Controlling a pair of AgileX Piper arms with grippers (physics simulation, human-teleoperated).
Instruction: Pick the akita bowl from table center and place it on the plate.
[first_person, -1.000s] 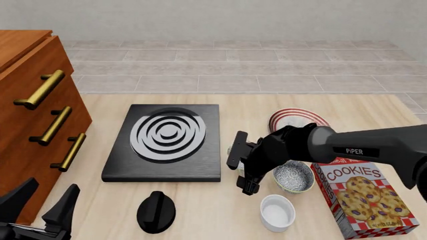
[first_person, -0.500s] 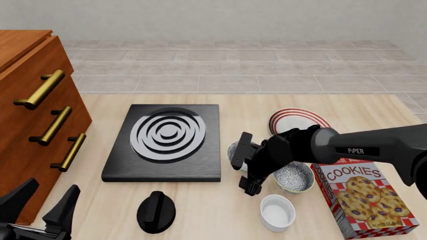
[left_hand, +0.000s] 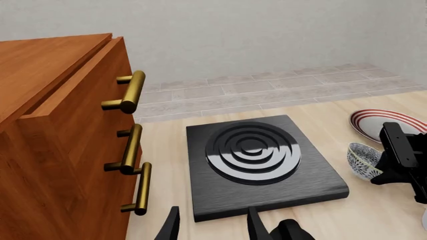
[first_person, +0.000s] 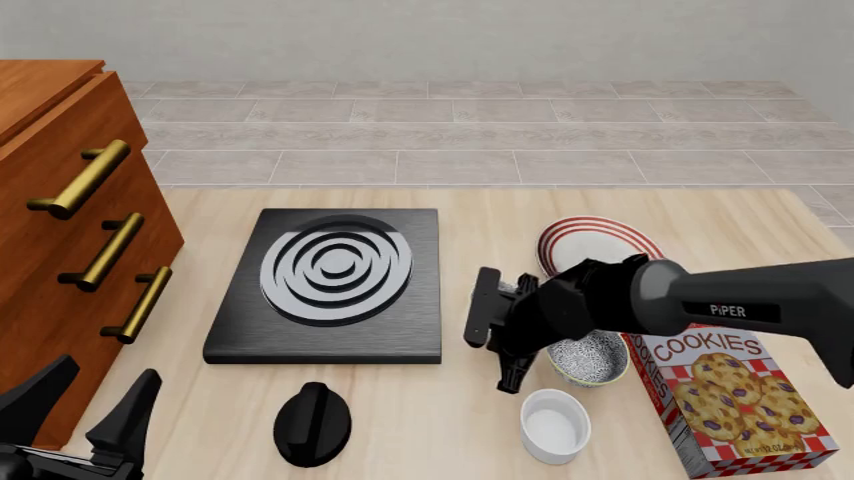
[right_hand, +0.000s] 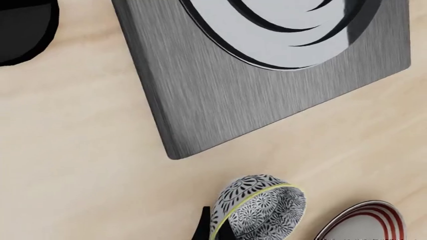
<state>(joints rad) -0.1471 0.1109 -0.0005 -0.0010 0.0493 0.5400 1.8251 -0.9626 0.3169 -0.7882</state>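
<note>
Front view: read "PiPER" in white on the right arm (first_person: 727, 311) and "COOKIES" on the one cookie box (first_person: 721, 395); counted three brass handles on the wooden cabinet (first_person: 54, 250), one black hob (first_person: 330, 283), one black knob (first_person: 311, 423), one white cup (first_person: 554, 425), one darker speckled bowl (first_person: 587, 357), one plate (first_person: 601, 240) with red rings; right end effector (first_person: 491, 335) low over the worktop (first_person: 400, 410) just left of the speckled bowl, fingers closed on the akita bowl's rim; left end effector (first_person: 80, 410) at the near left corner, fingers apart and empty.

Left wrist view: saw the akita bowl (left_hand: 363, 160), blue-grey patterned, tipped on the worktop between hob and plate, held by its rim between the right end effector's fingers.

Right wrist view: same bowl tilted, leaf pattern outside, pale yellowish rim, near the plate's edge; one dark fingertip (right_hand: 207, 227) close against the rim.
</note>
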